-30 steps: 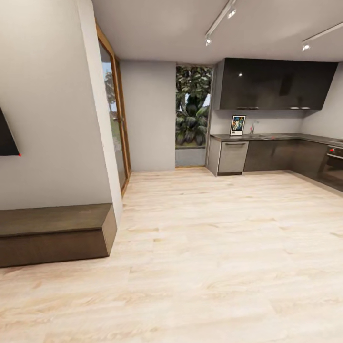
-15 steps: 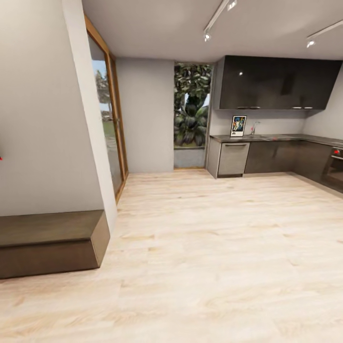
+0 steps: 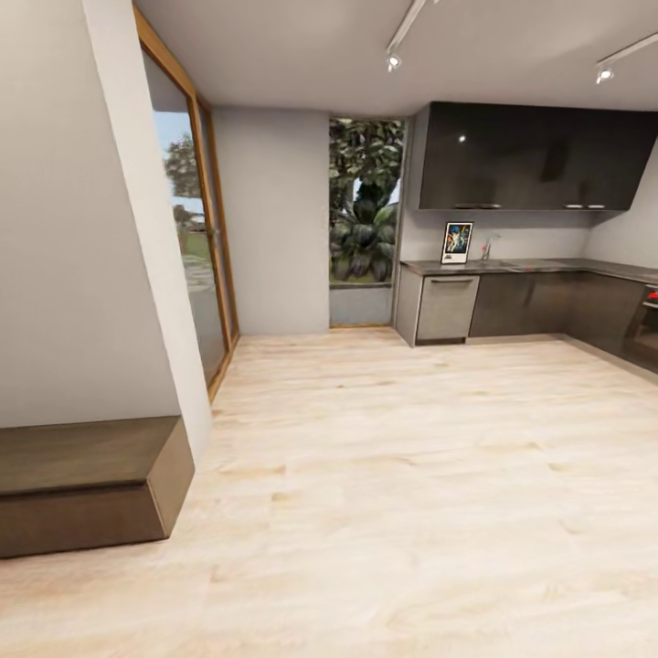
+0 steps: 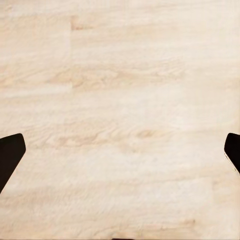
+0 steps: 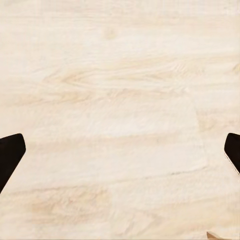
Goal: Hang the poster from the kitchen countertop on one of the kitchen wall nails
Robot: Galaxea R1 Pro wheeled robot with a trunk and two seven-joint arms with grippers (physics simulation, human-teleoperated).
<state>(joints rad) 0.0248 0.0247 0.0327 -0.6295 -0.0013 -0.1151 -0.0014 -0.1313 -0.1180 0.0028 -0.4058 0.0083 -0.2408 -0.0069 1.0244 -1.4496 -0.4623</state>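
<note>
- Across a wide stretch of light wood floor (image 3: 393,475), the kitchen sits at the far right of the room, its glossy dark upper cabinets (image 3: 535,155) hung above a run of grey lower cabinets (image 3: 512,306).
- The poster (image 3: 456,243) stands upright on the bench (image 3: 548,266), at its left end against the pale grey wall, with colourful figures on a dark ground inside a white border.
- A chrome tap (image 3: 487,245) rises just beside the poster, on its right; the sink below it is too small to make out.
- An oven (image 3: 645,329) is set into the cabinets at the far right edge of the head view.
- A tall window (image 3: 366,215) full of dark green leaves stands left of the kitchen, and a wood-framed glass door (image 3: 196,247) opens the left wall to a garden.
- A low dark wooden ledge (image 3: 87,480) runs along the near left wall.
- Track lights (image 3: 395,60) shine from the ceiling.
- The left tool (image 4: 120,155) hangs over bare floorboards, its black fingertips (image 4: 10,155) spread wide at opposite edges of the wrist view, nothing between them.
- The right tool (image 5: 120,155) hangs likewise over the floor, fingertips (image 5: 10,155) wide apart and carrying nothing.
</note>
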